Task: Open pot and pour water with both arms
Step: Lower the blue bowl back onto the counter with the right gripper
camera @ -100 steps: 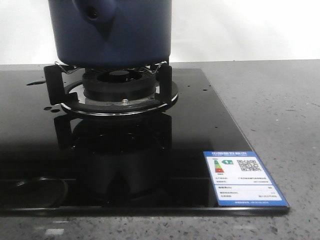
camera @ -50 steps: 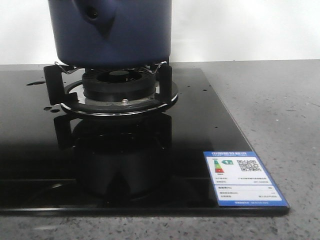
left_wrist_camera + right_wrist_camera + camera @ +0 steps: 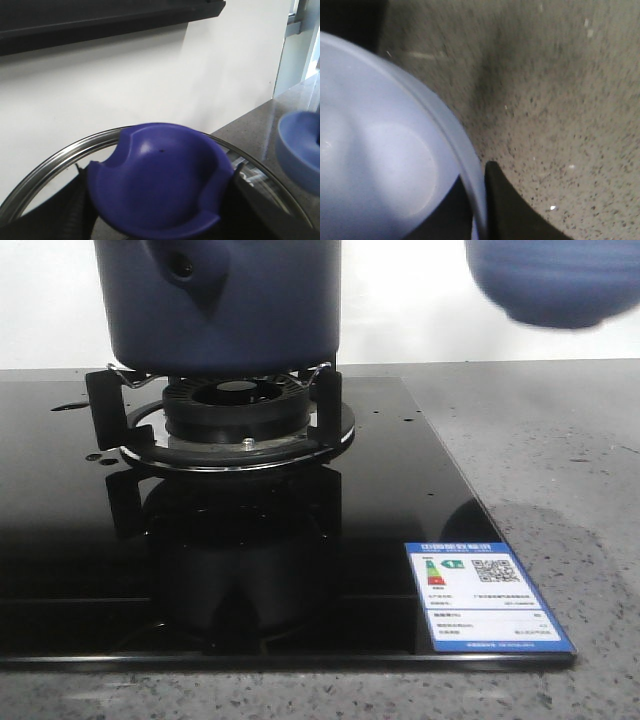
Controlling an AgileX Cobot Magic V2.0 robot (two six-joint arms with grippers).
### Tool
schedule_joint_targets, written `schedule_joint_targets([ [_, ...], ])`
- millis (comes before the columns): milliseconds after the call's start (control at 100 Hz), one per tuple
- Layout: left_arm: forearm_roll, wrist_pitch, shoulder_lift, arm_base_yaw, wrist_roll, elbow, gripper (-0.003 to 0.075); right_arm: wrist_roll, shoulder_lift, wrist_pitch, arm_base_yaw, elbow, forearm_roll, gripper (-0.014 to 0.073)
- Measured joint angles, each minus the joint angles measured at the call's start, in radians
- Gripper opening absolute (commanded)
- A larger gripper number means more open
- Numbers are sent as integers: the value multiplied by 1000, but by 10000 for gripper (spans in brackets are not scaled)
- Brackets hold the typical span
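The grey speckled counter (image 3: 560, 440) carries a glossy black cooktop (image 3: 80, 560) that fills the near left of the front view. The pot (image 3: 260, 310), dark navy with straight matte sides, stands on the burner grate (image 3: 235, 425) toward 11 o'clock, its stub handle with the round hole (image 3: 185, 268) turned toward the camera. At 1 o'clock a lighter blue bowl (image 3: 555, 280) hangs blurred in the air, well above the counter and apart from the pot. At 5 o'clock, on the cooktop's near corner, lies a blue-edged energy label (image 3: 485, 598) with a QR code.

In the left wrist view a glass lid with a steel rim (image 3: 55, 157) is topped by a large blue knob (image 3: 160, 182); the left fingers (image 3: 75, 210) flank that knob on both sides, clenched on it. The same bowl (image 3: 297, 150) shows at the right edge.

In the right wrist view the bowl's pale interior (image 3: 380, 165) fills one side, and the right fingers (image 3: 507, 210) pinch its rim, one dark finger outside the wall and one inside, above the speckled counter
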Motion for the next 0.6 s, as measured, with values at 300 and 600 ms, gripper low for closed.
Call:
schedule_joint_targets([
  [300,-8,23,1,0,0,0,354,3,13,-112,0,155,-8,-43],
  [600,-8,30,1,0,0,0,354,3,19,-156,0,187,-13,-43],
])
